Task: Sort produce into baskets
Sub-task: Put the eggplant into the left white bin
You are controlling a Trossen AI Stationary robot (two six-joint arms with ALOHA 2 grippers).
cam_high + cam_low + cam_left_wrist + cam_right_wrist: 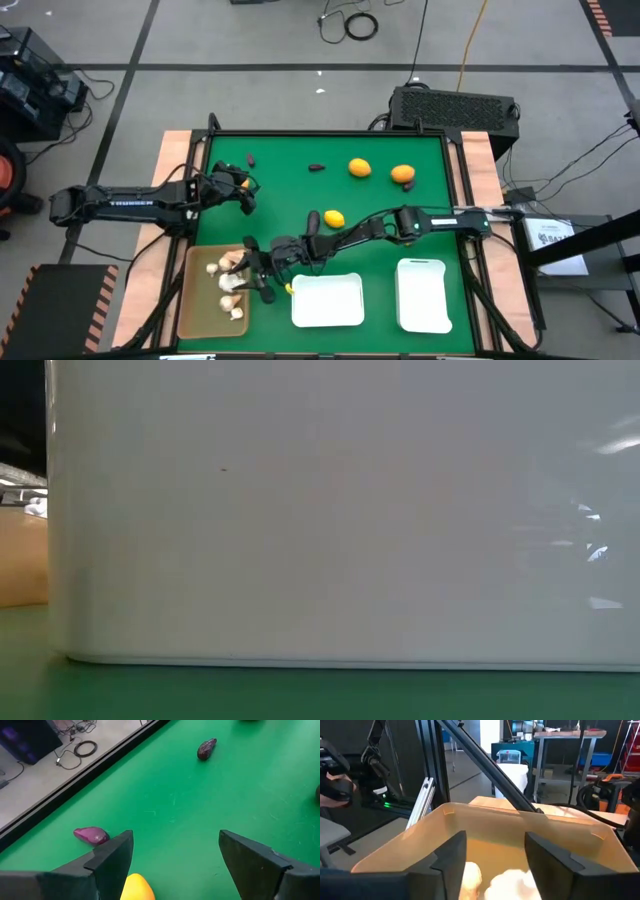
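My right gripper (252, 275) (495, 845) is open over the right side of the tan basket (205, 300) (530, 825). Several whitish bulbs (228, 282) lie in the basket, two of them (512, 882) below the open fingers. My left gripper (245, 195) (175, 845) is open and low over the table's far left. A yellow-orange fruit (136, 887) (243, 183) lies below it, near one finger. Two purple pieces (91, 835) (206, 748) lie on the mat beyond it. Two white baskets (327, 318) (423, 318) stand at the near edge.
Two orange fruits (360, 167) (403, 173) and a yellow one (334, 218) lie on the green mat, with purple pieces (316, 167) (249, 158) at the far side. A white basket's wall (340, 510) fills the low view. A yellow fruit lies mid-table.
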